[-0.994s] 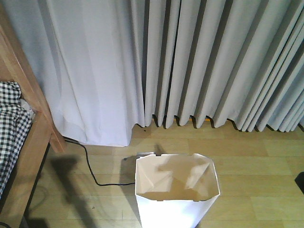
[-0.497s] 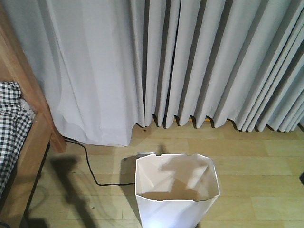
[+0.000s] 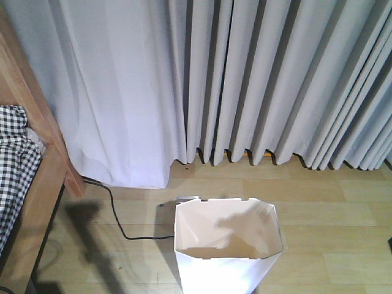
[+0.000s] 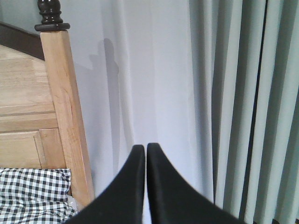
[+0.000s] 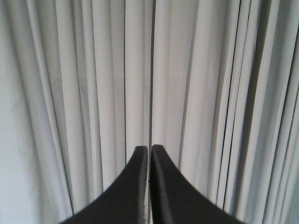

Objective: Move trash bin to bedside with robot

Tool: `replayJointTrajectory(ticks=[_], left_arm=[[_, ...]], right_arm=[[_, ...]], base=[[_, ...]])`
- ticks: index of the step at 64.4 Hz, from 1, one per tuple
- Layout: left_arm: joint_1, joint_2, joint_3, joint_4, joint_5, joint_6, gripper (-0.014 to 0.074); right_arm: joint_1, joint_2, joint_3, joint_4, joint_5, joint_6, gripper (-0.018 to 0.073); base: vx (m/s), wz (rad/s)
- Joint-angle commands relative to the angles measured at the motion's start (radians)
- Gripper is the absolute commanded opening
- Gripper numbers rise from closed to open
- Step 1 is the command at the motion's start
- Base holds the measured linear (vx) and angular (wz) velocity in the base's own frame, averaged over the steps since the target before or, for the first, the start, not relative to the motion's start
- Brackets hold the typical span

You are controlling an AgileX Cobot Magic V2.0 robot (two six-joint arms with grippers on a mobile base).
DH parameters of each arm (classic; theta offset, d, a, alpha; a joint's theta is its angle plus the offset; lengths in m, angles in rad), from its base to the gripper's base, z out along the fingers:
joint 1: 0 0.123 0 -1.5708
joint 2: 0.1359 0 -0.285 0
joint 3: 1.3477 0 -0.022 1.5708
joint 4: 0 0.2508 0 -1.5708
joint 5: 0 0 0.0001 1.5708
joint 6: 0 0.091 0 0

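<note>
Wood floor (image 3: 318,245), grey curtains (image 3: 245,79), trash bin (image 3: 226,269)

"What kind of room is this?"

"A bedroom in a home. At the left edge there is a wooden bed (image 3: 37,159) with checked bedding (image 3: 13,165)."

"What else shows it?"

"Long pale curtains (image 3: 245,79) hang across the whole back down to a wooden floor (image 3: 331,208), and a white trash bin (image 3: 228,251) stands at the bottom middle."
</note>
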Motion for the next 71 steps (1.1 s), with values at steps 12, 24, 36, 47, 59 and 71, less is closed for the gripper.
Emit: replayJointTrajectory(ticks=[12, 24, 36, 47, 59, 71], left_arm=[[-0.006, -0.015, 0.012, -0.009, -0.074, -0.014, -0.0006], [-0.006, -0.015, 0.012, -0.009, -0.074, -0.014, -0.0006], [-0.006, -0.015, 0.012, -0.009, -0.074, -0.014, -0.0006], [-0.006, -0.015, 0.012, -0.009, -0.074, -0.014, -0.0006], [-0.006, -0.015, 0.012, -0.009, -0.074, -0.014, -0.0006], [-0.006, -0.015, 0.012, -0.009, -0.074, -0.014, -0.0006]], right_arm=[[0.039, -0.047, 0.053, 0.026, -0.114, 0.006, -0.0008], [0.067, -0.047, 0.053, 0.02, -0.115, 0.002, -0.0008], [0.067, -0.047, 0.053, 0.02, -0.115, -0.006, -0.0008], [0.067, -0.047, 0.053, 0.023, -0.115, 0.004, -0.0008], [0.067, -0.047, 0.053, 0.023, -0.11, 0.002, -0.0008], [0.067, -0.047, 0.053, 0.023, -0.11, 0.002, -0.0008]], base=[[0.0, 0.0], [0.0, 0.0], [0.0, 0.0], [0.0, 0.0], [0.0, 0.0], [0.0, 0.0]])
